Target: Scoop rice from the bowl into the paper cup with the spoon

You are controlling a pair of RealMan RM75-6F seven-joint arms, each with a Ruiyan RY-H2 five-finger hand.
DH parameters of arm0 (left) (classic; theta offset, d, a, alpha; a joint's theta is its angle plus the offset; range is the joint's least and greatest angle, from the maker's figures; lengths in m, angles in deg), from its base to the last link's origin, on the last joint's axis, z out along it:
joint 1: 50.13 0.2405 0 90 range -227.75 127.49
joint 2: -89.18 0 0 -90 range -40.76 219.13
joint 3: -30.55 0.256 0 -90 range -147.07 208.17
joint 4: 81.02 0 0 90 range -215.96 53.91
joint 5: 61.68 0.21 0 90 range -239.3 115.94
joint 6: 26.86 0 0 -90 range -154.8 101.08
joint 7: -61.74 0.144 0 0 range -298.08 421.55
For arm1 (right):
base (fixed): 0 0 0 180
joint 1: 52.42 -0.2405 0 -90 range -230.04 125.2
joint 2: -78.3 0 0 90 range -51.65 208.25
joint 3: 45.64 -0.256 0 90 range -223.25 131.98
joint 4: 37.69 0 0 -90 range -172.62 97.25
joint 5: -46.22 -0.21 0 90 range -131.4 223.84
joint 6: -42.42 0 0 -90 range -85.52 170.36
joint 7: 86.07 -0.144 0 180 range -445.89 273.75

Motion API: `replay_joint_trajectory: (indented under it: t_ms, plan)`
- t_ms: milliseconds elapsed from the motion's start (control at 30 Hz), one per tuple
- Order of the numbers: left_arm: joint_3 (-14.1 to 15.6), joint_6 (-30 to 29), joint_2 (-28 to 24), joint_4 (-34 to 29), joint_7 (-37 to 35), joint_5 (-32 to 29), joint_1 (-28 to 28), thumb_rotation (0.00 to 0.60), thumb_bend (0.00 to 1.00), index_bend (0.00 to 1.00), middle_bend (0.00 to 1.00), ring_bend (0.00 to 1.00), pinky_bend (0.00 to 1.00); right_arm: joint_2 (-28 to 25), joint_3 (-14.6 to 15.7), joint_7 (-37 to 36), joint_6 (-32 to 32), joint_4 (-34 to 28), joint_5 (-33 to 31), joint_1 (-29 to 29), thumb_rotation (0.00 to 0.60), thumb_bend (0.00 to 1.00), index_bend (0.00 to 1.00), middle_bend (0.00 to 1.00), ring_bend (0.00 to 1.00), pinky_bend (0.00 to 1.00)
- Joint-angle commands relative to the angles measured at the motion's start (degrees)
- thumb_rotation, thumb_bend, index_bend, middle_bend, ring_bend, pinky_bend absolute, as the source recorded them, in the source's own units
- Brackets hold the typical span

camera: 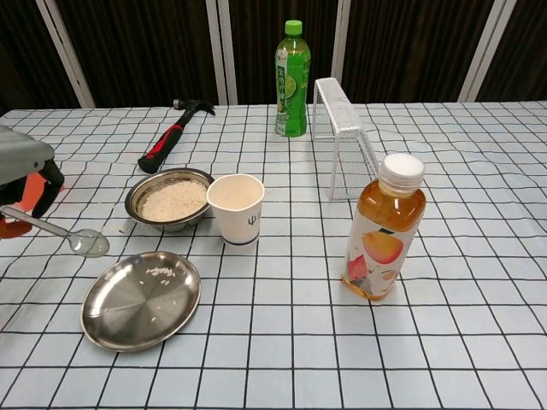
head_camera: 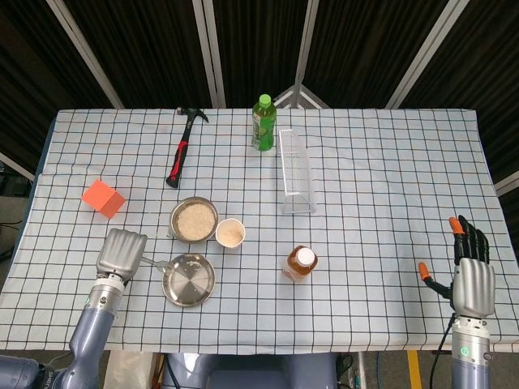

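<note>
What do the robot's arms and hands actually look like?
The left robot hand has a boxy silver-grey back on a blue-grey metallic arm. The right robot hand has a ridged silver back, black fingers with orange tips, and a grey wrist with a small green light.

The left hand point(camera: 21, 175), mostly cut off at the frame edge, holds the seemingly empty spoon point(camera: 60, 232) above the tablecloth point(camera: 291, 325).
</note>
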Motion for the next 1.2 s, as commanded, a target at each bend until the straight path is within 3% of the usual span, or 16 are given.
replay_joint_trajectory:
  t_ms: [33,233,567,833,1000,1100,1200]
  plan:
    - [0.34,0.77,2.32,1.64,-0.16,-0.67,0.19,0.6,0.61,0.55,1.0,1.0,1.0,0.06,-0.01,-0.08,0.03,0.08,-0.02,0.01,0.6,0.33,0.0,0.0,0.0,0.0]
    - [-0.64,1.52,6.4,3.44,1.67,-4.32,-0.69,0.6,0.59,0.54,1.0,1.0,1.0,0.11,-0.02,-0.04,0.44,0.05,0.09,0.16,0.6,0.33,0.0,0.0,0.0,0.0]
    - [-2.7,-0.05,13.27,7.47,5.47,-10.07,-2.46,0.6,0.45,0.51,1.0,1.0,1.0,0.14,-0.03,-0.17,0.67,0.15,0.42,0.14,0.6,0.33,0.0,0.0,0.0,0.0]
    - [-2.95,-0.38,13.95,7.89,4.66,-9.91,-2.39,0.6,0.24,0.45,0.98,0.98,1.0,0.19,-0.02,-0.17,0.71,0.12,0.39,0.17,0.6,0.33,0.0,0.0,0.0,0.0]
    - [-2.95,0.09,11.2,5.9,1.04,-6.65,-1.46,0.6,0.18,0.37,0.86,0.87,0.98,0.12,0.04,-0.12,0.64,0.02,0.35,0.19,0.6,0.33,0.0,0.0,0.0,0.0]
    - [-2.54,0.28,8.24,3.41,-2.58,-3.07,-0.25,0.6,0.18,0.3,0.77,0.79,0.9,0.05,0.09,-0.05,0.62,-0.08,0.34,0.23,0.6,0.33,0.0,0.0,0.0,0.0]
    - [-0.36,-1.51,4.49,1.85,-7.71,5.12,2.23,0.6,0.18,0.23,0.64,0.68,0.79,-0.11,0.22,0.09,0.55,-0.24,0.34,0.3,0.6,0.33,0.0,0.0,0.0,0.0]
